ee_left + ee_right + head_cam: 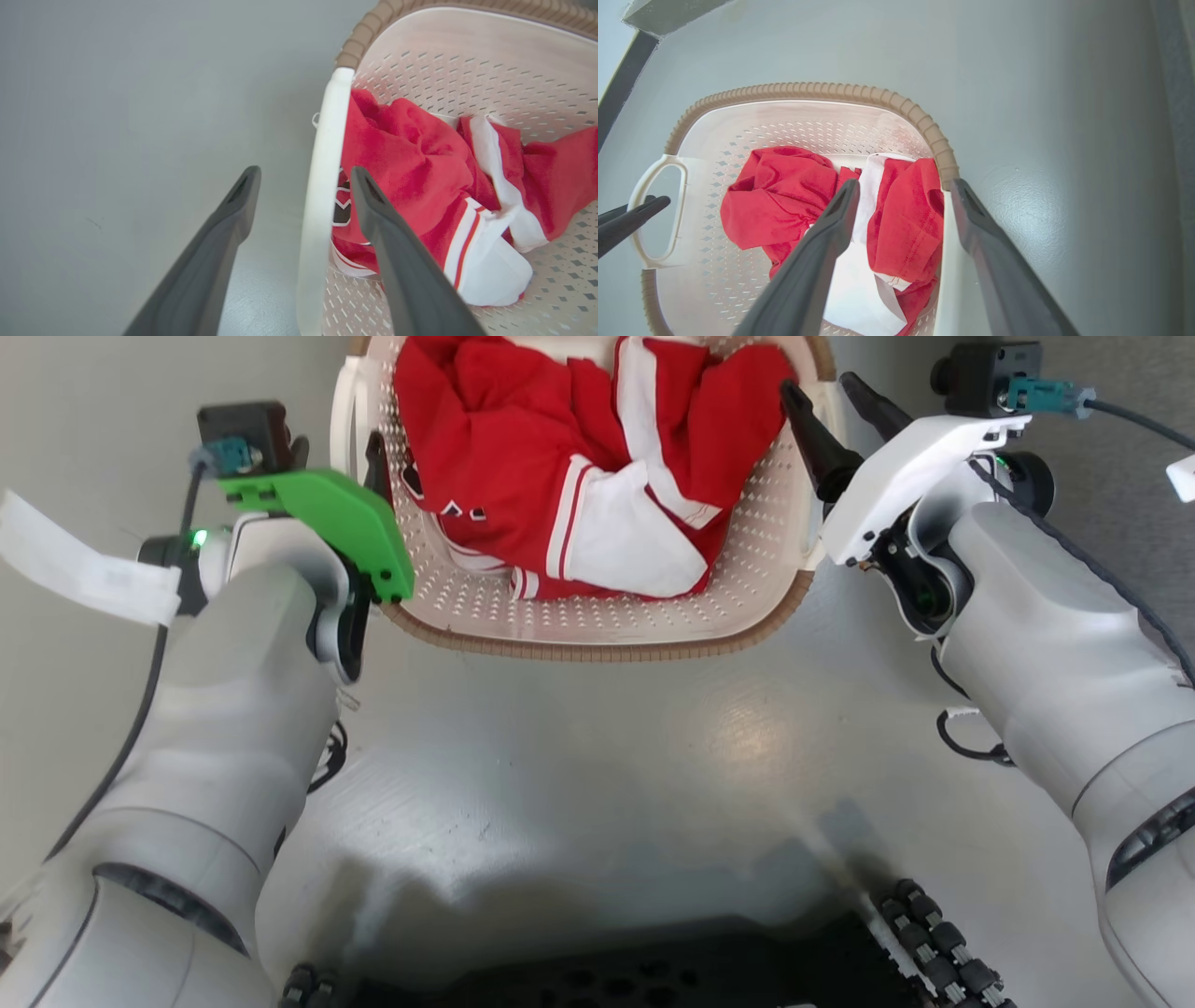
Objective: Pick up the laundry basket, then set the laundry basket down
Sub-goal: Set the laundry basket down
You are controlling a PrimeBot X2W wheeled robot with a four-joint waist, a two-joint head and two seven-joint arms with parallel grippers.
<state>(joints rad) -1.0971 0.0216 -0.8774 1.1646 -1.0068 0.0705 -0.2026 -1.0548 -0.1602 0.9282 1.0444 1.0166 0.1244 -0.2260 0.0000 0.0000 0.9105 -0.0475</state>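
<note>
Resting on the grey floor: laundry basket, red-and-white garment inside. Open astride the basket's left handle: left end effector. Open astride its right handle: right end effector.

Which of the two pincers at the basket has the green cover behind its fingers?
The left pincer: it carries the green cover, while the right pincer carries a white cover.
</note>
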